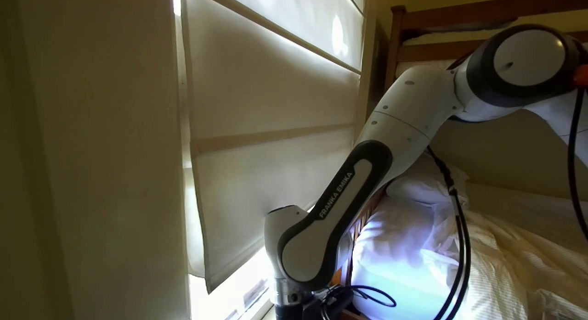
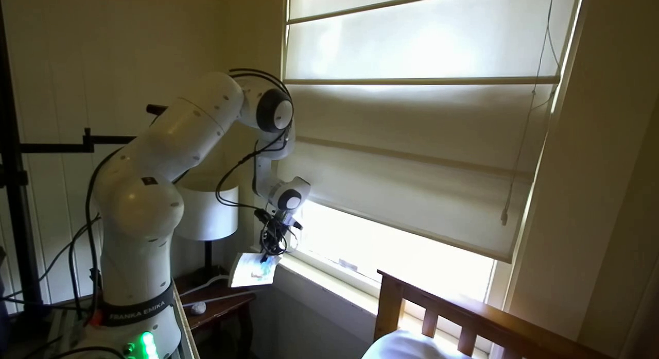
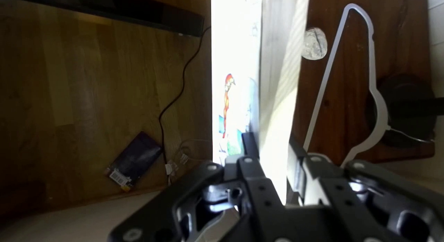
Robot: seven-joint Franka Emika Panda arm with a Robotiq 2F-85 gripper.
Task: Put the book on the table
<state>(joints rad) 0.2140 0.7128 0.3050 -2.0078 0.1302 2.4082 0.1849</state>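
The book (image 2: 253,270) has pale pages and a bright, coloured cover. In the wrist view the book (image 3: 236,54) stands edge-on, with its cover overexposed and a red figure on it. My gripper (image 3: 272,146) has its fingers on both sides of the book near its edge. In an exterior view my gripper (image 2: 265,255) holds the book tilted, near the right end of the small wooden table (image 2: 226,305). In the wrist view the table (image 3: 404,33) lies to the right of the book. The gripper's fingers are cut off at the bottom of an exterior view.
A lamp (image 2: 208,209) stands on the table. A white hanger (image 3: 326,78) and a pale stone (image 3: 315,44) lie on it. A window sill (image 2: 329,287) and a wooden bed frame (image 2: 391,302) are nearby. A dark packet (image 3: 135,160) is on the floor.
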